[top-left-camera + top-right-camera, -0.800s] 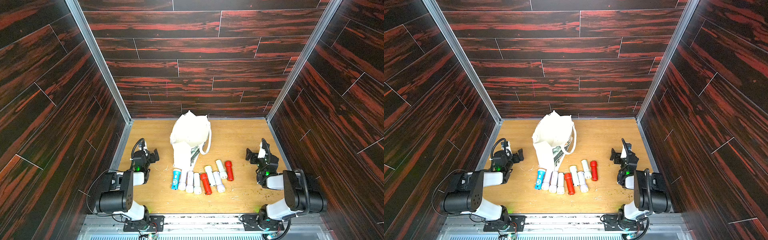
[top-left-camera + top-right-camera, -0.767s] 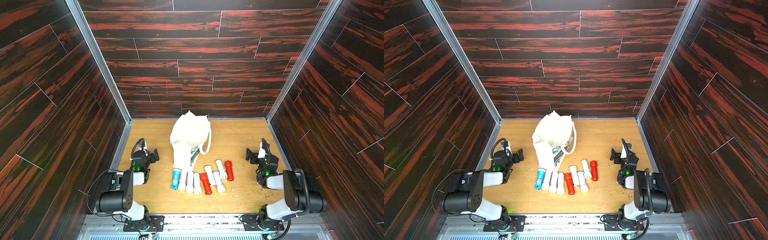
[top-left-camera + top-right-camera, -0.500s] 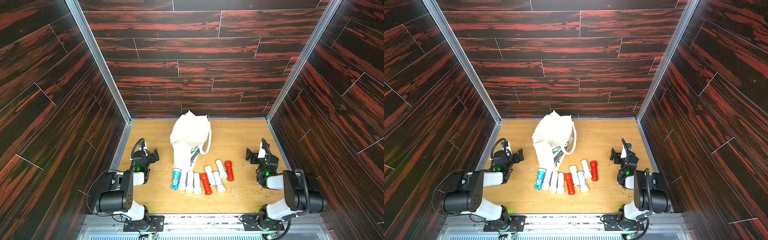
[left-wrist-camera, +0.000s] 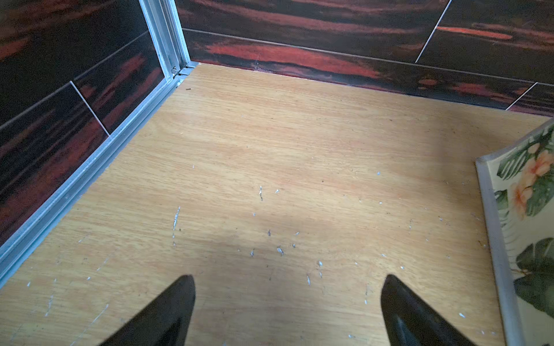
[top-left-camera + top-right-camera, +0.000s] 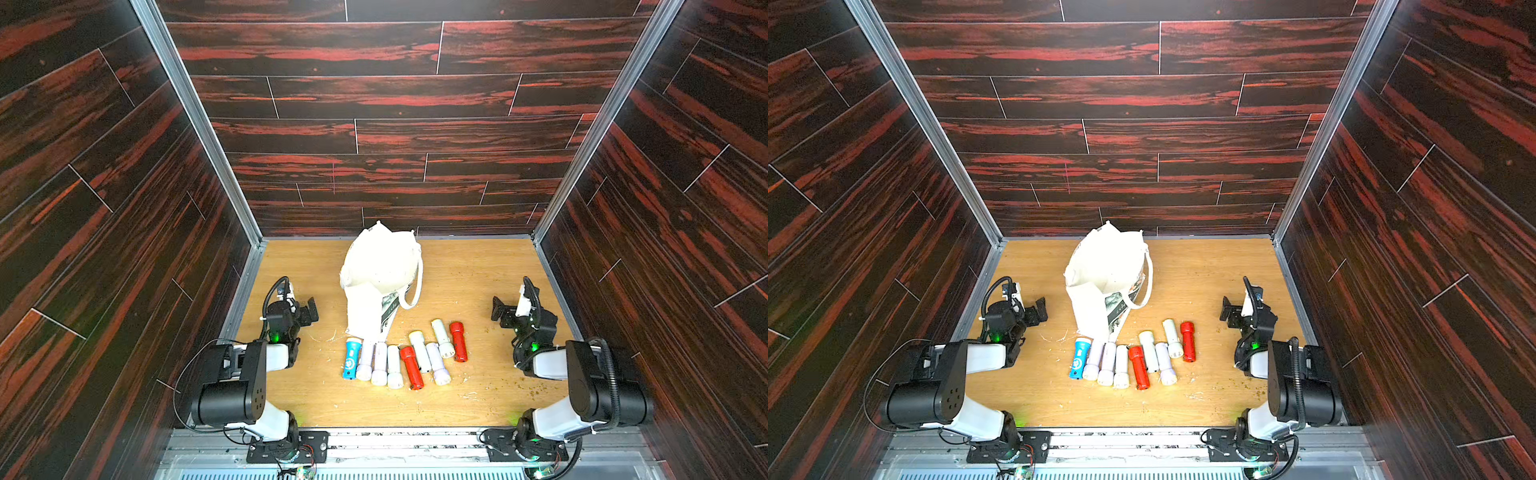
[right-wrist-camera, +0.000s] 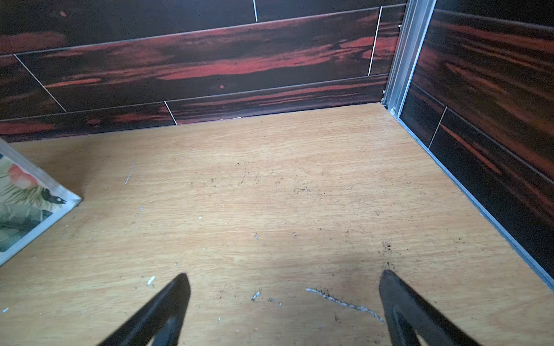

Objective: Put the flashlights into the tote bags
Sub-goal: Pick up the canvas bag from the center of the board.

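Note:
The cream tote bag (image 5: 378, 270) (image 5: 1104, 266) stands slumped at mid-table, mouth up, with a loop handle and a coloured floral print on its right side. In front of it several flashlights lie in a loose row: a blue flashlight (image 5: 351, 359) (image 5: 1077, 359) at the left end, two red flashlights (image 5: 411, 368) (image 5: 457, 340), the others white, lilac or cream. My left gripper (image 5: 309, 309) (image 4: 287, 278) rests open at the left of the table. At the right my right gripper (image 5: 500, 309) (image 6: 283, 274) also stands open. Both hold nothing and are well apart from the flashlights.
Dark red-streaked walls (image 5: 374, 137) close in the wooden table (image 5: 478, 266) on three sides, with metal rails along their feet. A flat floral-printed piece with a pale rim shows at the edge of each wrist view (image 4: 527, 209) (image 6: 21, 203). Crumbs dot the wood.

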### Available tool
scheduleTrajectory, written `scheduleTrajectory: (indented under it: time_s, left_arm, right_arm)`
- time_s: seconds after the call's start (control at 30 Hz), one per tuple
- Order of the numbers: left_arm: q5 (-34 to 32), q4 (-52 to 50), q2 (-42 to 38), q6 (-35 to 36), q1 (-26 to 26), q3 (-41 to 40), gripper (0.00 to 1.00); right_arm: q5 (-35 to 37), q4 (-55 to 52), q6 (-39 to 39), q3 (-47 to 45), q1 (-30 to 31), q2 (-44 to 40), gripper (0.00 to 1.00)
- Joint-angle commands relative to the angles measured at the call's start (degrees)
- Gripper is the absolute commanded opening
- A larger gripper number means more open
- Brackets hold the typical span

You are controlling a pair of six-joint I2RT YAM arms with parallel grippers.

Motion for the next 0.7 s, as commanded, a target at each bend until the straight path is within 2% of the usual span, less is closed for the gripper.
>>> scheduleTrajectory:
  time_s: [0.0, 0.13, 0.3, 0.4, 0.5, 0.67]
  left_arm:
    - [0.48, 1.16, 0.21, 0.66, 0.41, 0.77, 0.99]
    - [0.31, 1.34, 0.26, 0.75, 0.40, 0.61, 0.99]
    - [-3.80, 4.84, -0.49, -1.16, 0.35, -1.54, 0.99]
    - [-4.46, 5.21, -3.63, -1.18, 0.39, -3.02, 0.99]
    - [-7.20, 1.74, -8.92, -2.24, 0.25, -3.97, 0.99]
    - [-12.32, -10.48, -19.59, -6.50, 0.15, -3.47, 0.99]
  right_arm:
    - [-0.19, 1.52, 0.59, 1.05, -0.29, 1.05, 0.99]
    - [-0.19, 1.52, 0.58, 1.07, -0.30, 1.04, 0.99]
    - [-0.23, 1.68, 0.51, 0.83, -0.26, 0.80, 0.99]
    - [-2.59, 1.77, -0.45, 0.58, -0.07, 0.12, 0.99]
    - [-3.17, -1.37, -1.63, 0.61, 0.59, -3.51, 0.99]
    - [-1.29, -10.34, 0.43, 1.20, 0.64, -12.07, 0.99]
